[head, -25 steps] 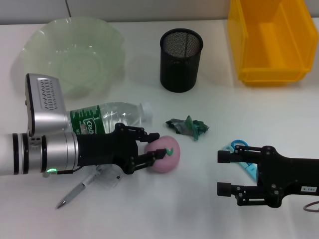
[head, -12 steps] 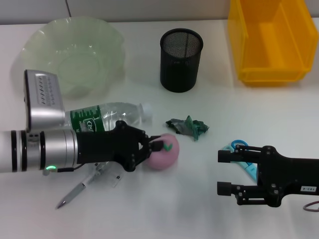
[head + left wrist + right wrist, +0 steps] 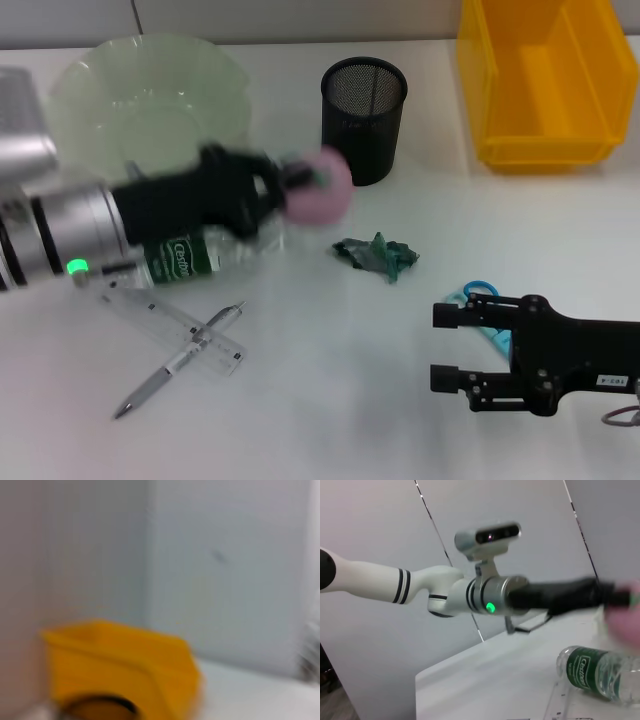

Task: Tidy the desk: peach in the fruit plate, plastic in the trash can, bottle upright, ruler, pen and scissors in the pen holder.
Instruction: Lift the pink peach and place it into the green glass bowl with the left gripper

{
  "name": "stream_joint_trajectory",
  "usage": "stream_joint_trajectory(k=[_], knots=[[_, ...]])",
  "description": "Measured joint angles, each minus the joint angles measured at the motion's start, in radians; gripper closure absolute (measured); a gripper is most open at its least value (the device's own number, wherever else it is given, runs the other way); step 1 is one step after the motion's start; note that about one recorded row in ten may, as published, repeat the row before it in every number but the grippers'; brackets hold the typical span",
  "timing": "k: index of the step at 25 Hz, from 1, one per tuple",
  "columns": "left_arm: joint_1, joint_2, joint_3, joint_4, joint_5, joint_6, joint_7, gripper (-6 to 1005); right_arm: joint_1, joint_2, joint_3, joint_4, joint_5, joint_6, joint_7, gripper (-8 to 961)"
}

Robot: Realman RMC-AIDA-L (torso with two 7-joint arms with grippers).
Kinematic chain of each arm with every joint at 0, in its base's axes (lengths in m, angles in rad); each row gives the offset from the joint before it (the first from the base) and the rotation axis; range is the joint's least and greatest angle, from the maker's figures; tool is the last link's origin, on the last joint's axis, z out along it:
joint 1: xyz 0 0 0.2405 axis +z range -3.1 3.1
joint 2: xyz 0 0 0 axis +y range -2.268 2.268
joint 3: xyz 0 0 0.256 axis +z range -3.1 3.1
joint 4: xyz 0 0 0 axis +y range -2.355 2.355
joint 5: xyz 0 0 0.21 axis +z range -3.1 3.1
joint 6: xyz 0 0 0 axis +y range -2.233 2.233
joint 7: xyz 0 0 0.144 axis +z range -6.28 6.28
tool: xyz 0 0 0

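Beside pen holder (image 3: 364, 119), left hand (image 3: 300, 185) gripping peach (image 3: 320, 187), bottle (image 3: 190, 255) below

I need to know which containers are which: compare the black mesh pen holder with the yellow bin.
The pen holder is a black round mesh cup, tall and narrow; the yellow bin is a solid-walled box, wide and much larger. The pen holder stands near the middle of the far side of the desk; the yellow bin sits at the far right corner. Both stand upright, open at the top, and look empty.
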Motion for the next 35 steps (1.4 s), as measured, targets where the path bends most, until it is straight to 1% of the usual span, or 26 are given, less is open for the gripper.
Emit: stream_joint_trajectory(k=[1,2,5,7,8,10,13,18,23,33,35], knots=[[0.000,0.000,0.000,0.000,0.000,0.000,0.000,946,0.001,0.000,0.000,0.001,0.001,0.002,0.000,207],[0.002,0.001,-0.006,0.000,-0.046,-0.019,0.001,945,0.003,0.000,0.000,0.005,0.004,0.003,-0.001,207],[0.002,0.001,-0.041,0.001,-0.144,-0.103,0.026,940,0.008,0.000,0.001,0.026,0.022,0.005,-0.015,207],[-0.001,-0.002,-0.051,0.006,-0.181,-0.177,0.081,937,0.010,0.000,0.005,0.038,0.028,0.005,-0.025,207],[-0.002,-0.002,-0.051,0.007,-0.185,-0.191,0.090,936,0.011,-0.001,0.007,0.043,0.030,0.005,-0.028,207],[-0.011,-0.005,-0.044,0.010,-0.198,-0.281,0.137,933,0.012,0.000,0.008,0.048,0.034,0.005,-0.028,207],[-0.028,-0.007,-0.029,0.000,-0.200,-0.405,0.164,928,0.013,0.000,0.008,0.051,0.035,0.005,-0.028,207],[-0.038,-0.007,-0.017,-0.011,-0.203,-0.536,0.166,921,0.013,0.000,0.009,0.052,0.037,0.007,-0.028,207],[-0.031,-0.005,-0.018,-0.012,-0.203,-0.583,0.167,914,0.013,0.001,0.008,0.055,0.038,0.026,-0.028,208],[-0.016,-0.003,-0.009,-0.013,-0.197,-0.592,0.167,899,0.017,0.001,0.009,0.059,0.038,0.033,-0.028,208],[-0.015,-0.002,-0.005,-0.013,-0.197,-0.592,0.164,822,0.017,0.001,0.009,0.059,0.038,0.033,-0.028,208]])
